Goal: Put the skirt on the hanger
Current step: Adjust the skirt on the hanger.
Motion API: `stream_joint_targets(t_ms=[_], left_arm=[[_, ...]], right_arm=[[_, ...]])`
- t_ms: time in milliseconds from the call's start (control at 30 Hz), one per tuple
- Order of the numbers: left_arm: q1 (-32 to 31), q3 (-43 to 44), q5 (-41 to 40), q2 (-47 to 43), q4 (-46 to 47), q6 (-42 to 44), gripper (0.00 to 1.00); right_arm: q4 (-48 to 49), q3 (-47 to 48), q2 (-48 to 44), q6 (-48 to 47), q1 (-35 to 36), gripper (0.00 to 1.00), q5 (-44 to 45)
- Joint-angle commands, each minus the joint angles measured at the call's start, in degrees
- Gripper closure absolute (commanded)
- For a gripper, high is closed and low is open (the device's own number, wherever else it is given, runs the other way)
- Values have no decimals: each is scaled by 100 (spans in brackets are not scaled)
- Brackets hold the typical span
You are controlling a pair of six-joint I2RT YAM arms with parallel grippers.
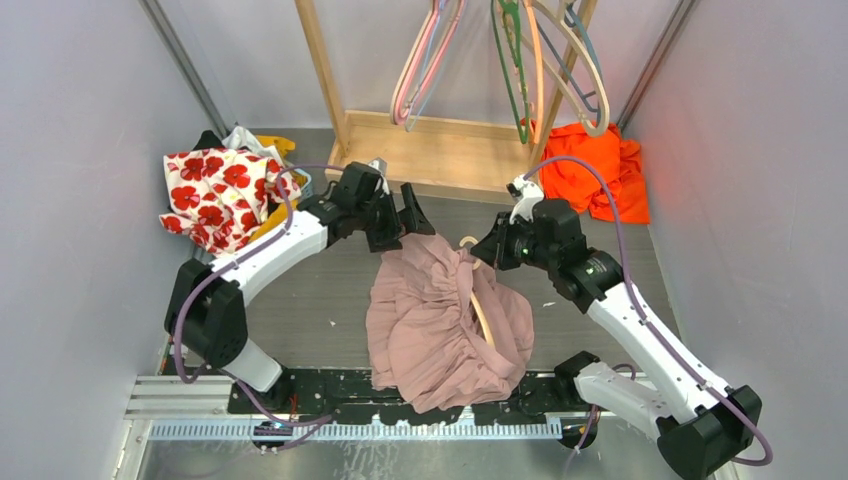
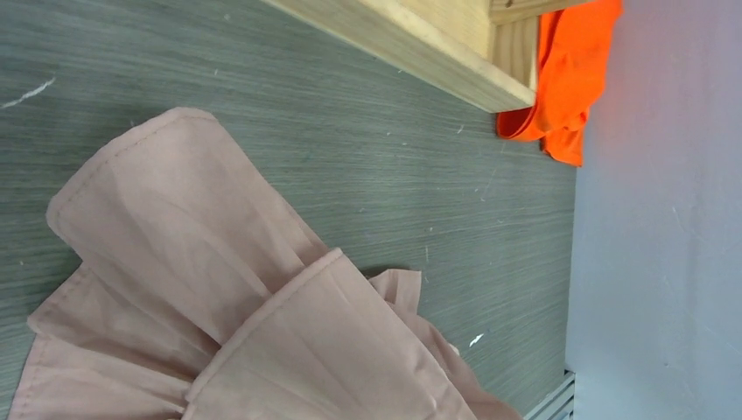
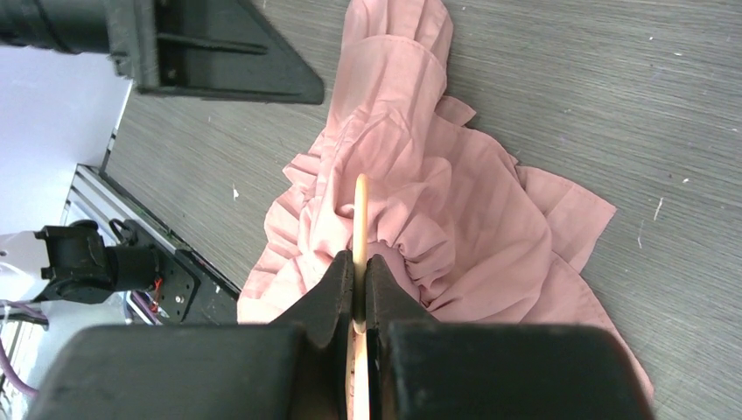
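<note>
Skirt [image 1: 440, 325], dusty pink and pleated, heaped in the middle of a grey wood-grain tabletop [image 1: 320, 300]. Closed in by pale walls on the left, right and far side. At the back, a light wooden rack [image 1: 440, 150] with several coloured spare hangers [image 1: 540, 70] dangling from its top. Beside the rack's right foot, a bright orange garment [image 1: 600, 175] bunched against the wall; at far left, a white cloth with red flowers [image 1: 215, 195] piled over other fabric. Along the near edge, a ribbed metal rail [image 1: 350, 430] under the arm bases.

Long axis of the skirt running from far to near: narrow gathered end pointing toward the rack, lying between the two grippers; broad ruffled end spread toward the arm bases and lapping over the black base plate. Slightly skewed, with the wide end fanned out to the right.

Hanger [image 3: 360, 219], pale wood, lying lengthwise along the right half of the skirt, partly buried in the folds, a curved stretch showing in the overhead view.

Right gripper [image 3: 359, 271] clamped tight on the far end of that hanger, just above the cloth. Left gripper [image 1: 400, 220] spread wide, grasping nothing, poised at the skirt's far left corner.
</note>
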Motion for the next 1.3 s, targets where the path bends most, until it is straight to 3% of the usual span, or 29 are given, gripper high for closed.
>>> stream_joint_targets(t_ms=[0, 233, 300, 333, 400, 467, 533, 1067, 1267], left_arm=[[83, 309, 24, 444, 30, -203, 1], [96, 442, 97, 956, -169, -38, 1], [142, 337, 26, 948, -134, 3, 7], [193, 300, 37, 956, -120, 15, 14], [308, 215, 171, 944, 18, 30, 42], [392, 171, 223, 924, 36, 29, 84], [428, 199, 241, 921, -12, 73, 99], [1753, -157, 125, 299, -460, 679, 100], [1725, -84, 222, 210, -577, 737, 100]], right_arm=[[108, 138, -92, -101, 283, 99, 192], [6, 277, -129, -195, 635, 99, 571], [-63, 331, -167, -214, 655, 99, 604], [-88, 359, -191, -215, 662, 99, 605], [-147, 409, -237, -217, 663, 99, 627], [-201, 453, -267, -236, 661, 99, 599], [-248, 494, -290, -234, 661, 99, 620], [-771, 814, -787, -242, 668, 99, 682], [-532, 706, -661, -144, 675, 99, 515]])
